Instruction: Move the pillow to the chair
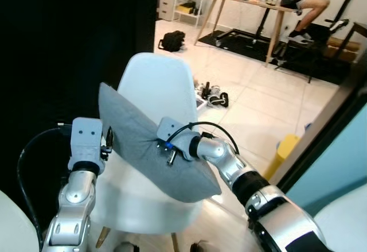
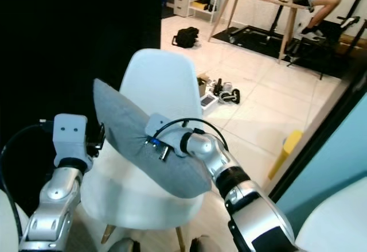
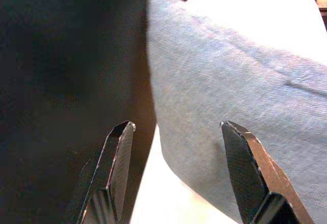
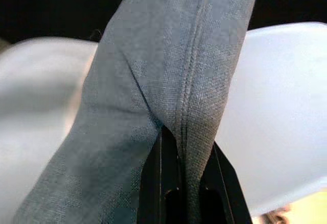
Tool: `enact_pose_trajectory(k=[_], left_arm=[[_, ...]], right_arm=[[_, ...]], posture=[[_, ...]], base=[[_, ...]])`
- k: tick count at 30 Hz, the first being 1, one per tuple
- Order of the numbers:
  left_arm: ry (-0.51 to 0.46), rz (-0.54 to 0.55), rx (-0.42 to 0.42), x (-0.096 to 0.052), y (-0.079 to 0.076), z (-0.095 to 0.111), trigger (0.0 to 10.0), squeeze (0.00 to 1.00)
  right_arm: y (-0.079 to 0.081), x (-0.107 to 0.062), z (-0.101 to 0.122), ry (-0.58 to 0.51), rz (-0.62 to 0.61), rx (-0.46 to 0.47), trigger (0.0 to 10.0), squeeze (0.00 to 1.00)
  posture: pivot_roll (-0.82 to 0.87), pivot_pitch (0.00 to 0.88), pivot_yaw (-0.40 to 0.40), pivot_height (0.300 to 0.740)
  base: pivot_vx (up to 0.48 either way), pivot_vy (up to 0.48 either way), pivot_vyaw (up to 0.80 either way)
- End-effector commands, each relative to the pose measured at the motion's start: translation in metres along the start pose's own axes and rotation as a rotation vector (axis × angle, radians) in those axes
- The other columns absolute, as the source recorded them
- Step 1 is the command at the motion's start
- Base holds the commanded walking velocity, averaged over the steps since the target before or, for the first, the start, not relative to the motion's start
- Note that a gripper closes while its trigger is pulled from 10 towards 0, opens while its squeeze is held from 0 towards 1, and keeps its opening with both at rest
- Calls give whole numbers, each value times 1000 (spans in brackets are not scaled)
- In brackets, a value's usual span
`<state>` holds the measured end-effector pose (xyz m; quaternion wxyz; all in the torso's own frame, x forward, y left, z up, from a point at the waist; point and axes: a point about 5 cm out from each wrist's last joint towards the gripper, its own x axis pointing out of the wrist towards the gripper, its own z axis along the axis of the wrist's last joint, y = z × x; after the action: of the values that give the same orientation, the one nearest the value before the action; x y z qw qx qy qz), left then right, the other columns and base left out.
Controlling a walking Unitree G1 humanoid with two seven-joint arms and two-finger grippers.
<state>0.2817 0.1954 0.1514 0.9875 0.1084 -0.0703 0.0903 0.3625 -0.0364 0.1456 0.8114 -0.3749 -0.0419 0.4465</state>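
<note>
Right claw (image 4: 173, 183) pinched grey pillow (image 1: 146, 143) seam above white chair (image 1: 157, 85); left claw (image 3: 176, 132) gaped open, holding nothing, beside the pillow's edge.

A pale tiled floor (image 1: 258, 103) runs toward a wooden desk (image 1: 252, 2) at one o'clock, with a black wall (image 1: 69, 39) at ten o'clock.

A white chair (image 1: 150, 85) stands beneath a tilted grey pillow (image 1: 137, 131).

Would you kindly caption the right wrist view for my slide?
Right tool pinching the seam of a grey fabric pillow over a white plastic chair.
</note>
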Motion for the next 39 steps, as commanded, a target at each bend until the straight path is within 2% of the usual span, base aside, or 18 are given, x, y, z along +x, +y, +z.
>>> enact_pose_trajectory(k=[1,3,4,8,10,13,14,16,17,19,20,21,22,23,26,33,36,39], left_arm=[[-7,-1,14,-1,-1,3,10000,0],[-8,-1,15,-2,-1,4,10000,0],[-8,-1,15,-2,-1,4,10000,0],[-5,1,17,-5,-2,5,10000,0],[-4,7,17,-7,-1,6,10000,0],[-5,14,17,-9,0,7,10000,0],[-5,14,17,-9,0,7,10000,0],[-3,17,17,-9,1,8,10000,0],[-3,17,17,-9,1,8,10000,0],[1,16,14,-10,0,8,10000,0],[1,16,14,-10,0,8,10000,0],[2,14,12,-9,-1,8,10000,0],[2,14,12,-9,-1,8,10000,0],[2,11,10,-9,-1,9,10000,0],[-4,6,9,-8,-2,11,10000,0],[-7,26,4,-7,3,14,10000,0],[3,27,8,-8,5,12,10000,0],[8,29,11,-8,6,11,10000,0]], right_arm=[[-12,3,15,-50,-51,-93,10000,0],[-18,8,23,-52,-101,-170,10000,0],[-18,8,23,-52,-101,-170,10000,0],[-42,12,50,-111,-294,-320,10000,0],[-38,16,58,-153,-304,-343,10000,0],[-16,22,56,-182,-222,-361,10000,0],[-16,22,56,-182,-222,-361,10000,0],[20,27,43,-160,-65,-415,10000,0],[20,27,43,-160,-65,-415,10000,0],[53,28,25,-99,113,-478,10000,0],[53,28,25,-99,113,-478,10000,0],[66,26,15,-56,196,-505,10000,0],[66,26,15,-56,196,-505,10000,0],[75,24,6,-15,267,-523,10000,1000],[81,23,0,21,328,-478,10000,1000],[70,24,-4,94,294,-377,10000,1000],[58,25,0,106,256,-236,10000,1000],[53,26,1,108,237,-188,10000,1000]], posture=[[61,0,-142,587],[73,0,-148,577],[73,0,-148,577],[90,0,-161,557],[94,0,-166,547],[98,0,-171,542],[98,0,-171,542],[96,0,-169,542],[96,0,-169,542],[93,0,-165,542],[93,0,-165,542],[92,0,-164,542],[92,0,-164,542],[90,0,-162,542],[90,0,-162,542],[98,0,-171,542],[95,0,-169,542],[95,0,-169,542]], base=[[0,0,0],[0,0,0],[0,0,0],[0,0,0],[0,0,0],[0,0,0],[0,0,0],[0,0,0],[0,0,0],[0,0,0],[0,0,0],[0,0,0],[0,0,0],[0,0,0],[0,0,0],[0,0,0],[0,0,0],[0,0,0]])
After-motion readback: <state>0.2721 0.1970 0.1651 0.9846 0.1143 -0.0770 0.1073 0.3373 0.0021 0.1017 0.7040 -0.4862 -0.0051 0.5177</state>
